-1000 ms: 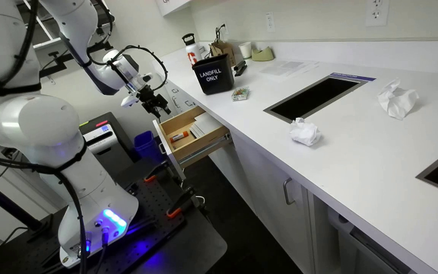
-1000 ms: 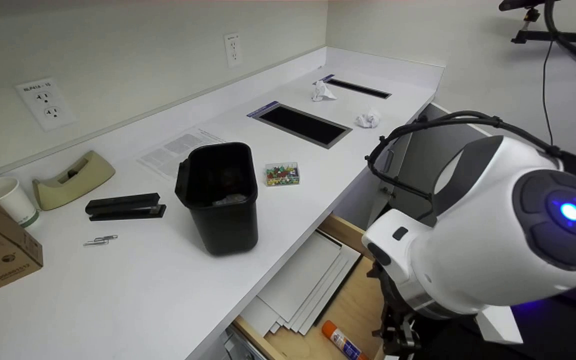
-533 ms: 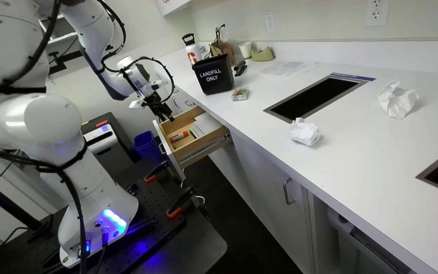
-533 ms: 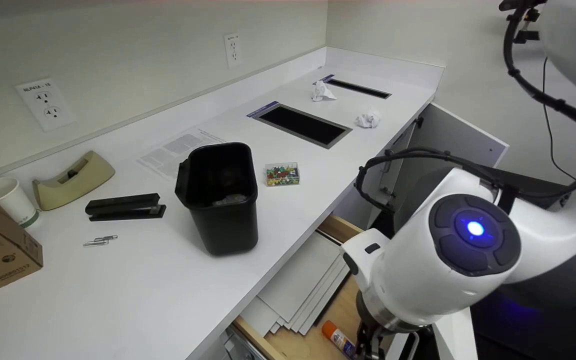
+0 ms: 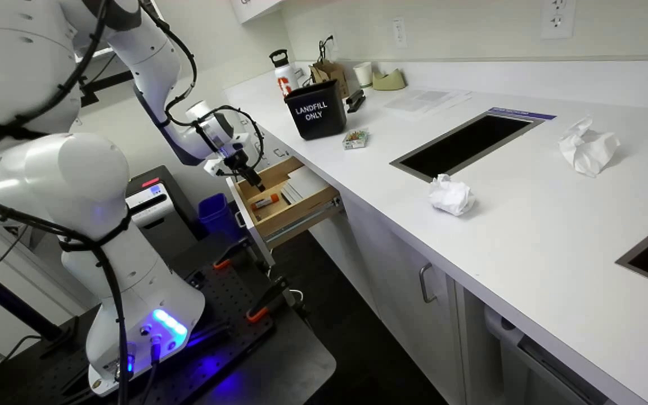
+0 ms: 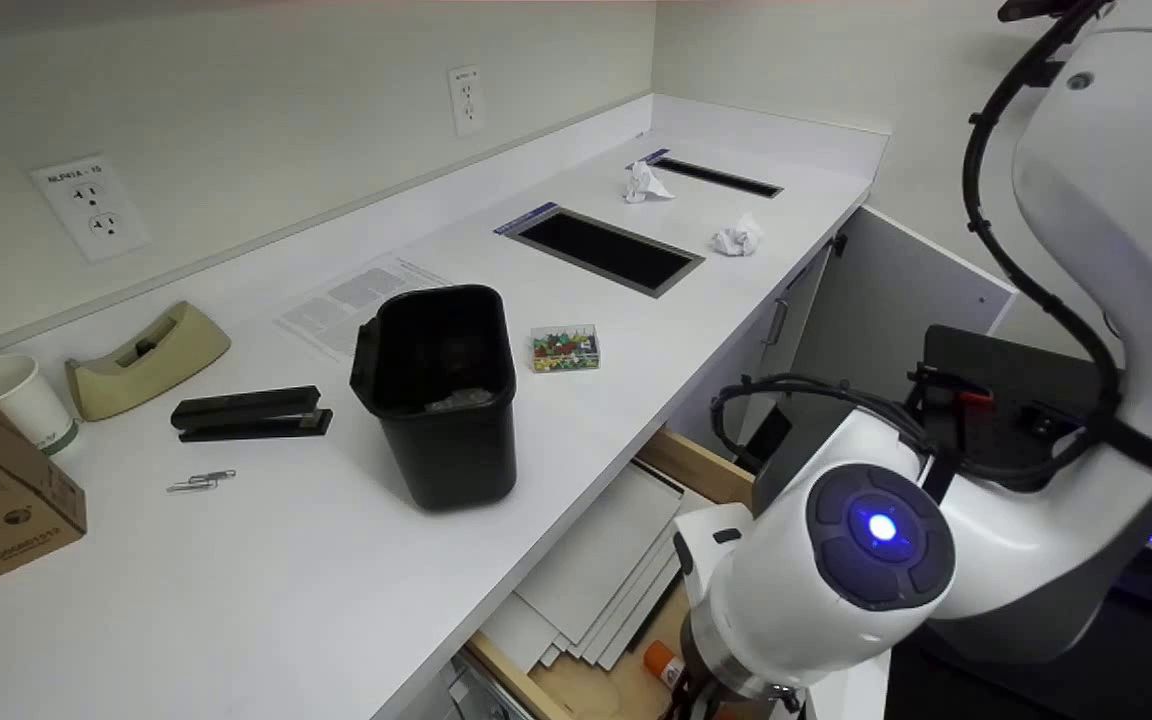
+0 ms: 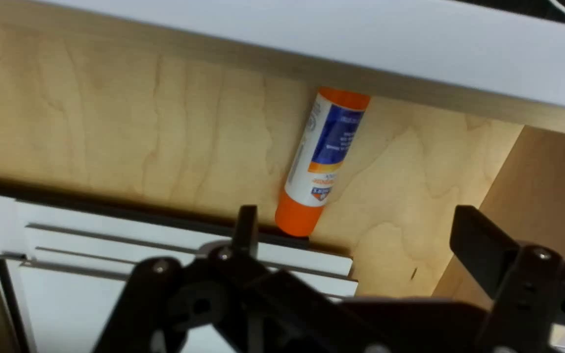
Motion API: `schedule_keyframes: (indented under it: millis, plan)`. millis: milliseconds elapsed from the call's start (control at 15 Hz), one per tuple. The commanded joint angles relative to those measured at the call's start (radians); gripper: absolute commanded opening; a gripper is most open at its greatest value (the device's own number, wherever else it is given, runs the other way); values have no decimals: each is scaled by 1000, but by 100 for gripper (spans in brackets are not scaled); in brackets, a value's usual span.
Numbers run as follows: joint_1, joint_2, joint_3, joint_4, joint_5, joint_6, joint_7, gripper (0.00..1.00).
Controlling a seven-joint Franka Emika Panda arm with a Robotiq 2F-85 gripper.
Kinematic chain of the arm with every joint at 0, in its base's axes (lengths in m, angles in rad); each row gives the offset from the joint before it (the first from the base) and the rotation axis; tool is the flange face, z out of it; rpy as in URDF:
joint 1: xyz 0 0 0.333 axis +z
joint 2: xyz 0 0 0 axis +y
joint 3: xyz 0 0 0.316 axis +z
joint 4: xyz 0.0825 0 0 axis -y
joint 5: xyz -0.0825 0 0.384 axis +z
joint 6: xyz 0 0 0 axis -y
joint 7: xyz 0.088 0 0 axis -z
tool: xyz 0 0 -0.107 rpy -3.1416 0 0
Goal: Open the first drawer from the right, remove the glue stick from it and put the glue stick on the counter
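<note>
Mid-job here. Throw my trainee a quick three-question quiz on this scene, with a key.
1. Where is the glue stick lying?
2. True or false: the pincer stands open, holding nothing.
3. What does the lettering on the black bin say? A) PAPER ONLY B) LANDFILL ONLY C) COMPOST

Key:
1. On the floor of the open drawer.
2. True.
3. B.

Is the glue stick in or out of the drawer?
In: the wrist view shows the glue stick lying on the wooden bottom of the drawer.
</note>
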Motion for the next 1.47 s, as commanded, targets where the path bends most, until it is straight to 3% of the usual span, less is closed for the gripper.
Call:
schedule_keyframes:
  millis: [0,267,667,733,867,933,1400]
  plan:
    - [72,66,-62,55,77,17,24,100]
    - [114,114,-109,85,171,30,14,100]
    - [114,146,-136,81,278,68,-15,98]
    - [114,150,-139,81,291,72,-20,74]
    - [114,155,-144,81,310,80,-26,71]
    - [113,157,-144,79,321,85,-31,64]
    - [118,149,-145,71,361,98,-55,11]
